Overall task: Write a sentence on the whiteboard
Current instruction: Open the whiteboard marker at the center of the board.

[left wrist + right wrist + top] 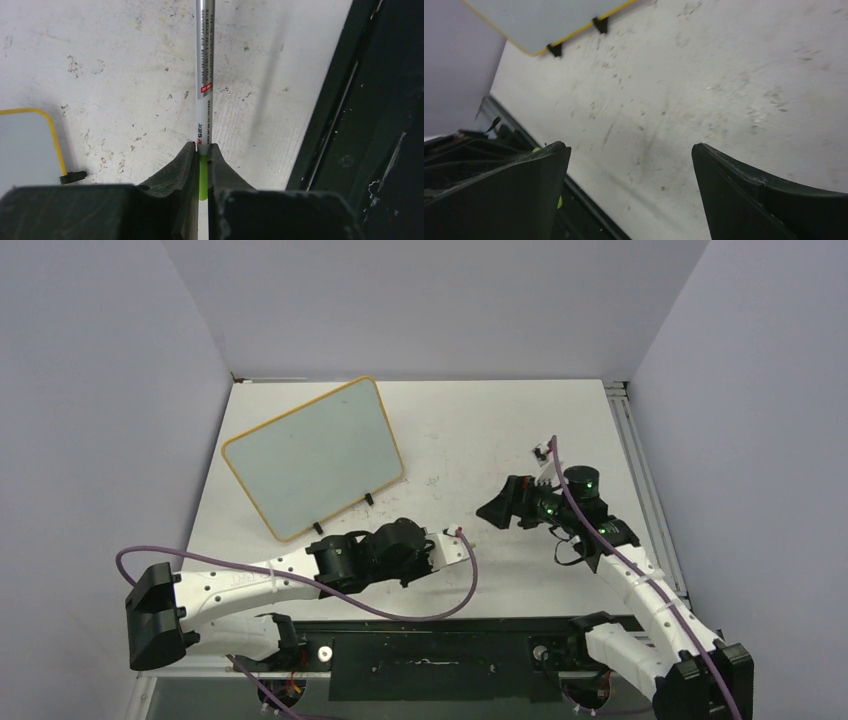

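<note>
The whiteboard (313,455), pale grey with an orange-yellow frame, lies at the back left of the table; its face looks blank and the sentence is out of view. My left gripper (202,150) is shut on a silver-white marker (205,75) with a green band, which points away along the tabletop. In the top view the left gripper (438,546) is well above the table, right of the board's near corner. My right gripper (497,508) hovers mid-table with its jaws wide apart. Nothing lies between the right gripper's (631,150) fingers.
The white tabletop (480,440) is scuffed with dark marks. A black rail (340,125) runs along the near edge, close to the marker's right. The board's two black clip feet (599,24) face the arms. Grey walls enclose the table on three sides.
</note>
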Controlling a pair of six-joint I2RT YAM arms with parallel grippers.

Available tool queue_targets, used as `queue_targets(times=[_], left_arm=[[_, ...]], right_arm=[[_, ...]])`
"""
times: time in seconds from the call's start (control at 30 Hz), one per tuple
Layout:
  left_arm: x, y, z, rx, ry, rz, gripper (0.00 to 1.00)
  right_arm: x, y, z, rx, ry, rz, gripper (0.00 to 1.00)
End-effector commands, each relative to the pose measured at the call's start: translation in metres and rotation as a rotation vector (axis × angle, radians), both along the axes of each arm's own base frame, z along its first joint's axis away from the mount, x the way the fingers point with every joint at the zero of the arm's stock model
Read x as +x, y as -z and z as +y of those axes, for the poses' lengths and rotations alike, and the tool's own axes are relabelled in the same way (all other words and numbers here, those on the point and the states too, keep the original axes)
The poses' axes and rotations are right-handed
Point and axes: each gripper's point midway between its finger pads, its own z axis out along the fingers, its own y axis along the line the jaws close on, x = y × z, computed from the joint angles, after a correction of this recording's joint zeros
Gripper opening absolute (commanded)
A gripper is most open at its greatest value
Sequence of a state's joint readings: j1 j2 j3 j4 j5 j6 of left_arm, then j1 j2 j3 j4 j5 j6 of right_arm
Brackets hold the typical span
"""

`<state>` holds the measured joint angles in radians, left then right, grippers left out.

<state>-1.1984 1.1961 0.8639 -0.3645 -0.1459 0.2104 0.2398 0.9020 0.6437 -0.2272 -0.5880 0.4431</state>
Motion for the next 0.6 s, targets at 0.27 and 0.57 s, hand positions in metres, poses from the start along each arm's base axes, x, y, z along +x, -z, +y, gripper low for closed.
queue_targets(times=[0.27,0.57], left_arm=[[-0.023,-0.008,0.003,-0.001,0.081,0.061,0.0],[-0.024,-0.011,0.004,-0.008,0.077,0.062,0.0]], right_arm=[[-0.105,0.01,0.125,0.058,-0.575,0.145,0.88],[-0.109,0.009,0.138,0.141,-0.562,0.15,0.69]])
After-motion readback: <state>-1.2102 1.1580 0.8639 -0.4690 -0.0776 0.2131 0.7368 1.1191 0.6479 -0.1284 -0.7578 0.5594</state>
